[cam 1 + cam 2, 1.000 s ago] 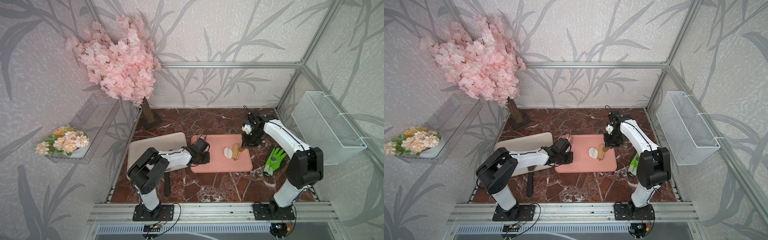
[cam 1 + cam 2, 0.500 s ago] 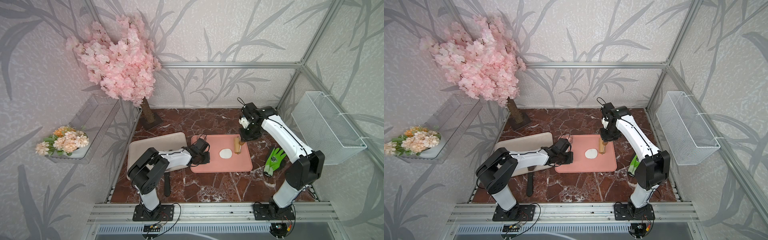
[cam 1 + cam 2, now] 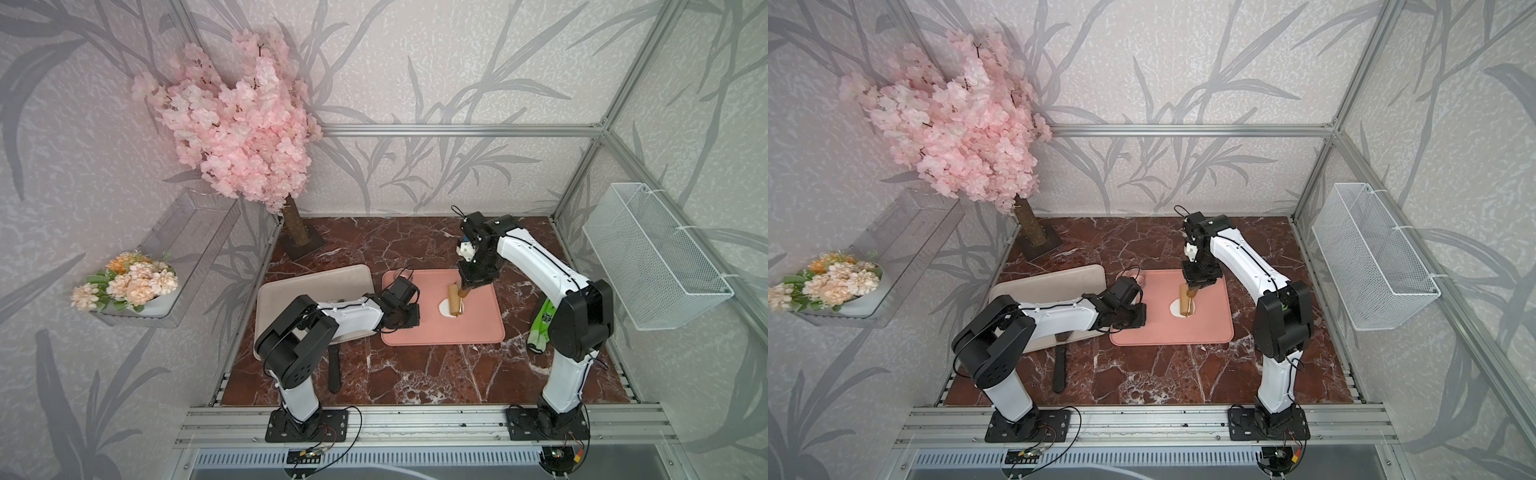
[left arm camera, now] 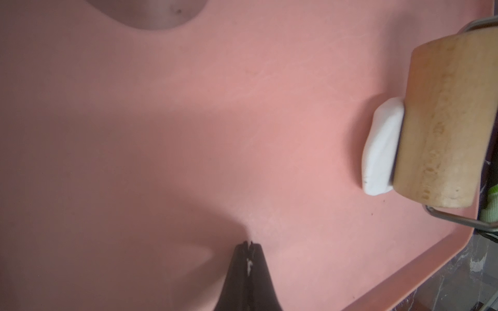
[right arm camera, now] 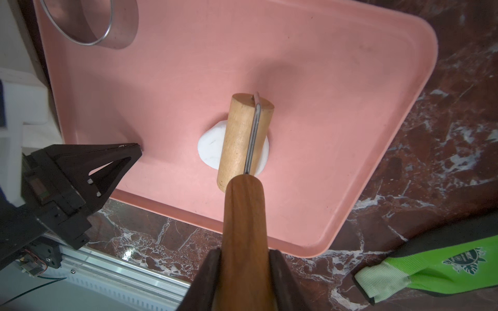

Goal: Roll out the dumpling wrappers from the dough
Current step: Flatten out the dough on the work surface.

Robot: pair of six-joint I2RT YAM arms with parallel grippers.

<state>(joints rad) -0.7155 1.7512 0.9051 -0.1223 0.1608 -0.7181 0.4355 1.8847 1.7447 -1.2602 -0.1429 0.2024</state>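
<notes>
The dough (image 5: 208,149) is a flattened white lump in the middle of the pink tray (image 5: 323,80); it also shows in both top views (image 3: 444,308) (image 3: 1174,308). The tan wooden roller (image 5: 238,137) lies across it and covers its middle; from the left wrist, the dough (image 4: 381,150) bulges out beside the roller (image 4: 444,121). My right gripper (image 5: 244,251) is shut on the roller's brown handle (image 5: 244,215). My left gripper (image 4: 249,243) is shut on nothing, its tips (image 5: 137,149) resting on the tray's left part. No dumpling wrappers are in view.
A metal ring (image 5: 89,21) stands at the tray's far left corner. A beige tray (image 3: 316,286) lies left of the pink one, with a black-handled tool (image 3: 333,370) in front of it. A green glove (image 5: 444,269) lies to the right. A wire basket (image 3: 652,257) hangs on the right wall.
The right gripper drew the roller off to the right, leaving the whole dough bare, and has now brought it back over the dough. The left arm has not moved.
</notes>
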